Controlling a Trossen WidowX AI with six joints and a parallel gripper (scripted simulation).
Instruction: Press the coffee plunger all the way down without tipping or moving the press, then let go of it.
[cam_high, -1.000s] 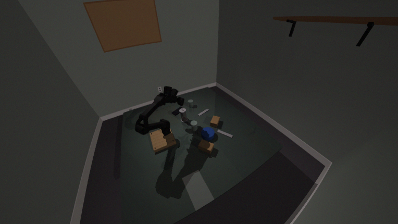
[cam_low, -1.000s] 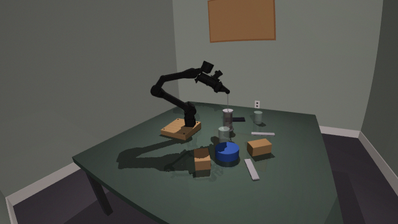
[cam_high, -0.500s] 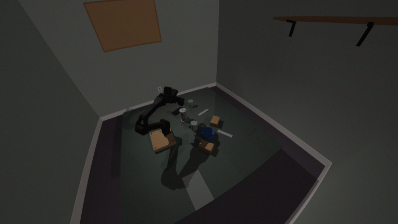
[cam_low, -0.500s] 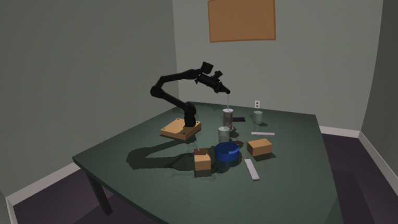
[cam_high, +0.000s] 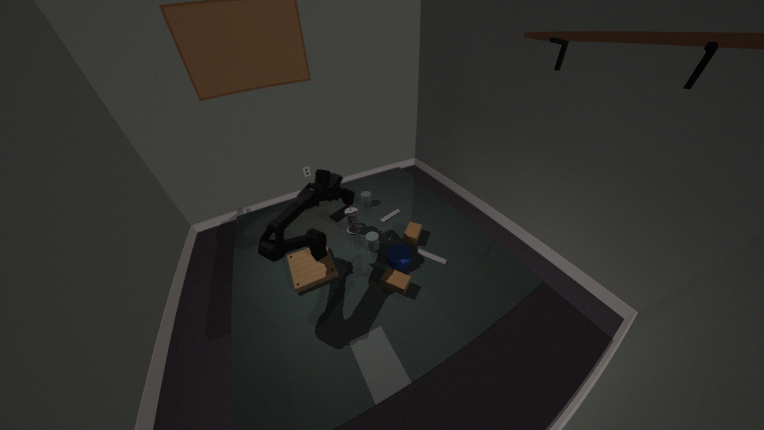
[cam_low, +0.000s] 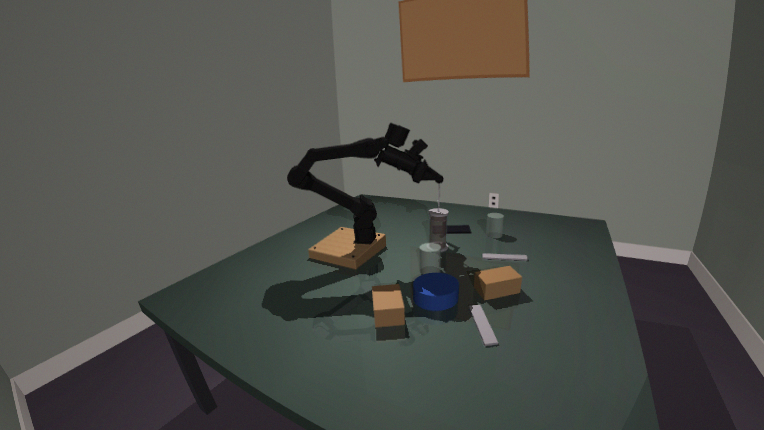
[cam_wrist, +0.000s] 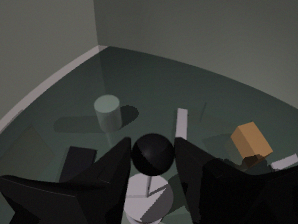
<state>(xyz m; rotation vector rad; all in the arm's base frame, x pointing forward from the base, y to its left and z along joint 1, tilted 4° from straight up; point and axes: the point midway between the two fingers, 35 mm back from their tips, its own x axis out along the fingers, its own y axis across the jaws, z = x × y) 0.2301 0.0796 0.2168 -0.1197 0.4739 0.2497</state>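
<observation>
Black knob, pinched between the partly closed gripper's fingers (wrist view only), above the press; one orange block beyond.

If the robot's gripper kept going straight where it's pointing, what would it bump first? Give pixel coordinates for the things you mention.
Probably the table (cam_low: 561, 341), past the coffee press, though depth is hard to judge. The gripper (cam_low: 439, 180) (cam_wrist: 152, 143) slants down, shut on the plunger knob (cam_wrist: 153, 154).

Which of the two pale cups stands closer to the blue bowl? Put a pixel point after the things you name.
The cup (cam_high: 372, 241) (cam_low: 429, 259) between the coffee press (cam_high: 351, 221) (cam_low: 438, 229) and bowl (cam_high: 399, 257) (cam_low: 436, 292); the other stands nearer the wall outlet (cam_high: 306, 171) (cam_low: 493, 200).
</observation>
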